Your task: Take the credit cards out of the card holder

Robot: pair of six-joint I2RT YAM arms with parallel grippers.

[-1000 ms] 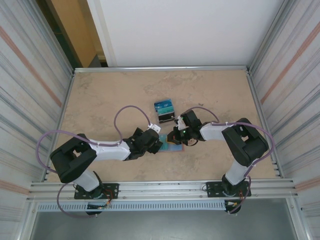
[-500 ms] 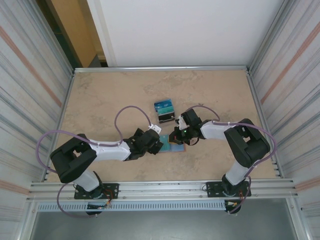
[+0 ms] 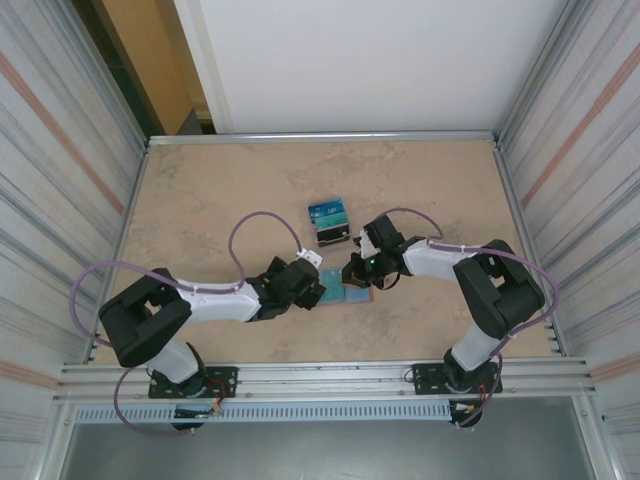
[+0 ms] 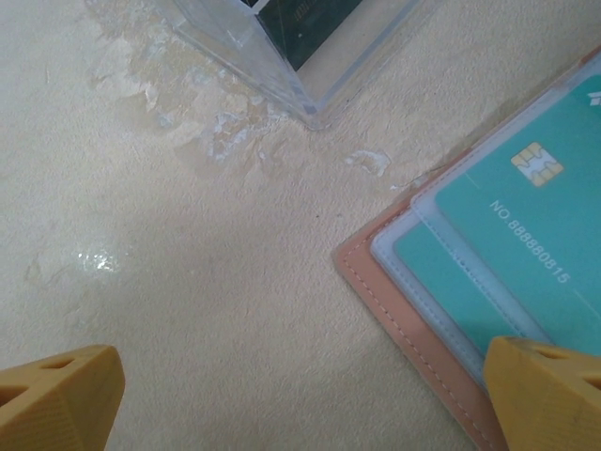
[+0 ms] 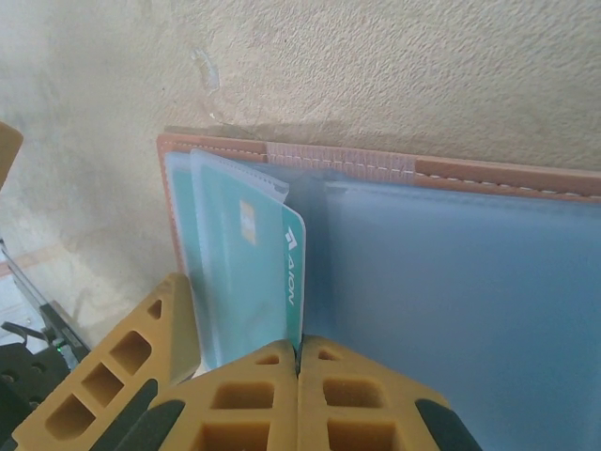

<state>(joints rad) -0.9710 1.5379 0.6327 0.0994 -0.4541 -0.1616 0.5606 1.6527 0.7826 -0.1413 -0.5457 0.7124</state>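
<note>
Top external view first: a small tan leather bifold card holder (image 3: 347, 294) is seen lying open on the mottled beige counter (image 3: 200, 200), squeezed between the two pincers. The left pincer (image 3: 314, 290) is parked at its left edge and the right pincer (image 3: 352, 274) over its far side. Just behind, a little clear plastic stand (image 3: 331, 232) is stood upright with a blue card (image 3: 327, 211) in it, apart from the holder.

Left wrist view: the left pincer (image 4: 300, 404) is spread wide with nothing held, and one orange fingertip (image 4: 547, 395) is placed over the card holder (image 4: 390, 305) at its stitched edge. A teal-green chip card (image 4: 531, 221) is tucked in the clear sleeves there.

Right wrist view: the right pincer (image 5: 299, 371) is clamped tight, and a teal card with white lettering (image 5: 249, 272) is pinched by its bottom edge. Beside it, a pale blue-grey inner panel (image 5: 451, 272) is laid flat.
</note>
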